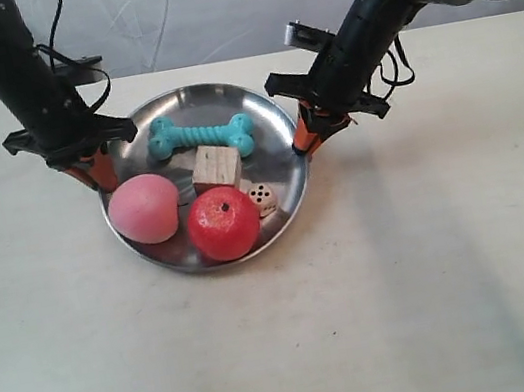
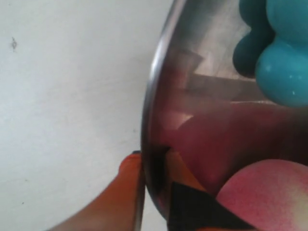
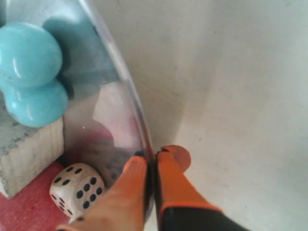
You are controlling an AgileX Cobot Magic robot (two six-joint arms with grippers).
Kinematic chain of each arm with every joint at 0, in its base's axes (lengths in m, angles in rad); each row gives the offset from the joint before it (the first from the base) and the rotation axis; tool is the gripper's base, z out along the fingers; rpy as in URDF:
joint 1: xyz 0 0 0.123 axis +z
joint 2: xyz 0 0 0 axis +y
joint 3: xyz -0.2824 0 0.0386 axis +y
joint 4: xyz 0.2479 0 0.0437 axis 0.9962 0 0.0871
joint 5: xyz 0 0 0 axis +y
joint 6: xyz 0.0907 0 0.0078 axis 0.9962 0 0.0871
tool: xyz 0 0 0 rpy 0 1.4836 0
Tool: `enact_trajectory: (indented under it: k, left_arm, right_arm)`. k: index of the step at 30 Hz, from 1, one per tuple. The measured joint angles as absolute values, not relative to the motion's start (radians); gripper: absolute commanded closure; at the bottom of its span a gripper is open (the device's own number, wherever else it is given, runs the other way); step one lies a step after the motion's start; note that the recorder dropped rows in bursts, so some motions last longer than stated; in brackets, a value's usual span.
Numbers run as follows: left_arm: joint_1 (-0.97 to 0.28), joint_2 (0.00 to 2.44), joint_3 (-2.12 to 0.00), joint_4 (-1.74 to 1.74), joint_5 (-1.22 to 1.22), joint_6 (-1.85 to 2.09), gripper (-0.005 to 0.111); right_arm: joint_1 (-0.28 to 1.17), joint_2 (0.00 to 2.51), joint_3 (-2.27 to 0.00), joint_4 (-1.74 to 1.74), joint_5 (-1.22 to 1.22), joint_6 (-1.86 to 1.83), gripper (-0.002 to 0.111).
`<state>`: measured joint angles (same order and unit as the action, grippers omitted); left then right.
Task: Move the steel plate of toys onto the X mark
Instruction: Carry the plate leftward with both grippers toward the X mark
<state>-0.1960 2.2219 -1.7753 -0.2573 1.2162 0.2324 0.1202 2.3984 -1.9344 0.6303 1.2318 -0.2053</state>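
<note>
The steel plate (image 1: 269, 119) sits mid-table holding a turquoise bone (image 1: 201, 136), pink ball (image 1: 143, 209), red ball (image 1: 223, 223), wooden cube (image 1: 216, 166) and die (image 1: 261, 197). My left gripper (image 1: 96, 174) (image 2: 151, 161) is shut on the plate's rim (image 2: 156, 96) beside the pink ball (image 2: 269, 197) and the bone (image 2: 284, 62). On the opposite rim (image 3: 127, 86) my right gripper (image 3: 151, 156) is shut, next to the die (image 3: 77, 190) and cube (image 3: 24, 149). It shows in the exterior view too (image 1: 305, 140). I see no X mark in any view.
Bare cream tabletop (image 1: 409, 282) surrounds the plate. A tiny dark speck (image 2: 13, 44) lies on the table off the left rim, too small to make out. Black cables hang from both arms behind the plate.
</note>
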Motion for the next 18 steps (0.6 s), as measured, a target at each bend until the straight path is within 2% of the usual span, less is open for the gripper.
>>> enact_trajectory:
  k: [18]
  left_arm:
    - [-0.164, 2.22, -1.691, -0.161, 1.235, 0.231, 0.107]
  right_arm:
    - [0.208, 2.463, -1.939, 0.635, 1.227, -0.16, 0.109]
